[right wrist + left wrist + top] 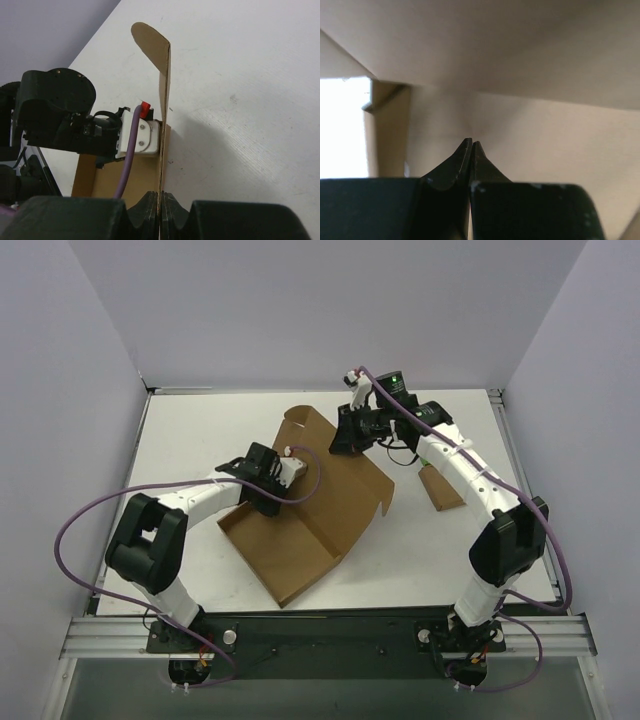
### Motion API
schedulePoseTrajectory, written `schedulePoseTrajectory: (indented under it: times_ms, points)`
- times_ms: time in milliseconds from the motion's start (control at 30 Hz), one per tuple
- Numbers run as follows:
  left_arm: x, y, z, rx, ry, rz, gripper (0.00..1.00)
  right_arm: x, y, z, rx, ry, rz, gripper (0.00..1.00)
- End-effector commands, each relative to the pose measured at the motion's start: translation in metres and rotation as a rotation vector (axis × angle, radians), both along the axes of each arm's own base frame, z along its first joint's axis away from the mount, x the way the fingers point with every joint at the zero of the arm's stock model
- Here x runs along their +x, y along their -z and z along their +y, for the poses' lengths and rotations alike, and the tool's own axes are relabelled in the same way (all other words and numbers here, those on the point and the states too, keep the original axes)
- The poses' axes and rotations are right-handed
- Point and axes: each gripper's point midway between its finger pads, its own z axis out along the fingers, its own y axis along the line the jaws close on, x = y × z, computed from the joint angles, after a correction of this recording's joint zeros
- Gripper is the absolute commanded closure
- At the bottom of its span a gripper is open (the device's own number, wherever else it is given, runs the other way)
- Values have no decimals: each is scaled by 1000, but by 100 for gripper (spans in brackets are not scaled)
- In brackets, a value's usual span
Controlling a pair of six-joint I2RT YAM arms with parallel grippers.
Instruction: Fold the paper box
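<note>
The paper box (300, 530) is plain brown cardboard. It lies partly folded in the middle of the white table (200, 430), with its near panel flat and a far panel standing up with a rounded flap at the top. A purple cable (75, 530) loops out from the left arm on the left. The left gripper (471, 146) reaches over the flat panel towards the raised one. From above, its fingertips are hidden under its own wrist. Its wrist camera shows the two dark fingers pressed tip to tip with nothing seen between them. Blurred cardboard fills the rest of that view, apart from a washed-out bright gap at the left edge. Whether the tips touch the cardboard cannot be told. The right gripper (160, 197) is clenched on the thin edge of the upright panel, which runs straight up from between its fingers. In that view the left arm's white and black wrist sits against the left side of the panel, hiding part of the flat cardboard behind it. From above, the right wrist covers the spot where it grips. A green light (395, 378) glows on the right arm. Further right, a small brown block (441, 487) lies on the table beside the box but apart from it, with one end tucked under the right arm.
</note>
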Motion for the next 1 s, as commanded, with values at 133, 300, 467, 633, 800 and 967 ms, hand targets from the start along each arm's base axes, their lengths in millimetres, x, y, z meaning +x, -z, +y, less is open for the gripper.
schedulePoseTrajectory:
  times_ms: [133,300,467,633,800,967]
  points:
    - [12,-15,-16,-57,16,-22,100,1,-34,27,128,6,-60,95]
    - [21,-30,-2,-31,-42,-80,64,9,-18,10,16,37,-82,95]
    - [25,-42,14,-45,-62,-116,37,7,-12,-6,-26,36,-71,96]
    - [26,-46,31,-68,-90,-97,33,4,-9,-15,-43,32,-76,95]
    - [22,-48,36,-81,-93,-90,30,5,-9,-22,-47,40,-74,95]
    - [23,-73,30,-173,-62,-166,28,7,-7,-28,-51,42,-71,95]
